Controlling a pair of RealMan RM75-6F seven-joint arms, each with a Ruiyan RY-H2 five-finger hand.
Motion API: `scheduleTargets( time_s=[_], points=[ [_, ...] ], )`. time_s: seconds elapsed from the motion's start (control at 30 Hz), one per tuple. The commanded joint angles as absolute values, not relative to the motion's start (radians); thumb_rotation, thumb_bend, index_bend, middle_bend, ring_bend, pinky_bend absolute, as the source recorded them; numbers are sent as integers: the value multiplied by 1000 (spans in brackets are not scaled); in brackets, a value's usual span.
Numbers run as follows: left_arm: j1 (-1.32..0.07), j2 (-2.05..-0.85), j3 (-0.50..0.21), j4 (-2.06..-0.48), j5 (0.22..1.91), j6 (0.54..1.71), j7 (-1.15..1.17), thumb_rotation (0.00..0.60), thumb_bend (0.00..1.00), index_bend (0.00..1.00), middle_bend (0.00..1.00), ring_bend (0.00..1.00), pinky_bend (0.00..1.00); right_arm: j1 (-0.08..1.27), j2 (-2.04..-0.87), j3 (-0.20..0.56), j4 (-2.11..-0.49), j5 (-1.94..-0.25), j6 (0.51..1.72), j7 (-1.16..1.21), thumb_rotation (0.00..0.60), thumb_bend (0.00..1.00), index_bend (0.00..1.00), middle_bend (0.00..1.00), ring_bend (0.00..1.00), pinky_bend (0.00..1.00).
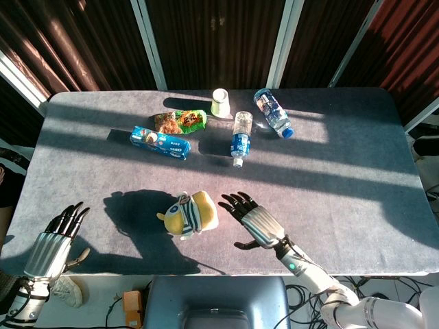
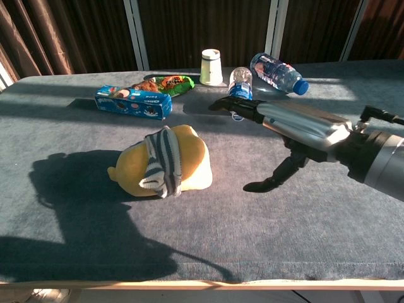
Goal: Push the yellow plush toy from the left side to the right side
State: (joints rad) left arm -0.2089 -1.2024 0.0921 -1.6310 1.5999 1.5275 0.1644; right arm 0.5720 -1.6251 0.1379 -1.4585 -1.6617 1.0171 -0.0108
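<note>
Dark curtains and window bars at the back, grey cloth table in front, with stripes of sun and big shadows across it.

Near the front edge, a bit left of the middle: yellow plush toy, lying on its side with a striped band round it. Not over on the right side yet.

Just beside the toy, on its right: right hand, flat and low over the cloth, fingers spread, thumb sticking out, holding nothing. Cannot tell for sure if it touches the toy; looks like a small gap.

Way off at the front left corner: left hand, fingers apart too, holding nothing, well apart from the toy.

Further back on the table: blue cookie box, shiny snack bag, white cup, and two water bottles lying down.

Probably on the wrong side for this push. From there, only good for shoving the toy left, not right. Needs to get round to the toy's left side first, or leave the job to the left hand.

Soft and round, so likely to roll or spin instead of sliding straight if poked too high or off to one side. Close to the front edge too, so could fall off the table after a crooked shove. Could also bump the bottles and set them rolling if pushed too far back.
</note>
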Motion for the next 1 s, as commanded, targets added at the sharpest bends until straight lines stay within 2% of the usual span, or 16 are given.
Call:
scheduleTargets(
  time_s=[0.03,0.3,0.37,0.47,0.53,0.63,0.7,0.73,0.87,1.0],
  points=[
    [-205,-1195,87,-1630,1605,1524,149,600,260,0,0,57,221,638,-1728,188,-1387,-1573,944,-104,600,64,0,0,0,17],
    [-192,-1182,72,-1632,1605,1519,119,600,262,0,0,58,221,716,-1901,239,-1208,-1433,878,-202,600,64,0,0,0,29],
    [-190,-1180,70,-1630,1607,1516,111,600,266,0,0,59,221,733,-1941,247,-1148,-1420,881,-190,600,63,0,0,0,62],
    [-189,-1177,65,-1630,1604,1507,104,600,269,0,0,59,222,750,-1991,248,-1066,-1435,911,-127,600,64,15,3,3,174],
    [-187,-1175,62,-1632,1601,1503,102,600,269,0,0,60,222,757,-2022,244,-1009,-1462,952,-63,600,64,100,62,62,298],
    [-184,-1172,57,-1637,1596,1500,100,600,270,0,0,61,222,765,-2071,231,-901,-1515,1040,54,600,64,375,316,317,581],
    [-182,-1170,54,-1639,1596,1497,101,600,270,0,0,60,224,770,-2102,221,-825,-1544,1096,118,600,84,521,426,446,727],
    [-181,-1170,54,-1640,1595,1495,101,600,270,0,0,60,224,773,-2114,216,-790,-1555,1120,137,600,127,602,474,510,800],
    [-180,-1169,53,-1645,1602,1486,110,600,268,0,0,58,226,781,-2159,202,-654,-1583,1198,204,600,305,770,550,616,914],
    [-179,-1171,50,-1647,1601,1478,120,600,270,0,0,57,229,779,-2158,188,-594,-1599,1253,241,600,360,821,557,625,930]
  ],
)
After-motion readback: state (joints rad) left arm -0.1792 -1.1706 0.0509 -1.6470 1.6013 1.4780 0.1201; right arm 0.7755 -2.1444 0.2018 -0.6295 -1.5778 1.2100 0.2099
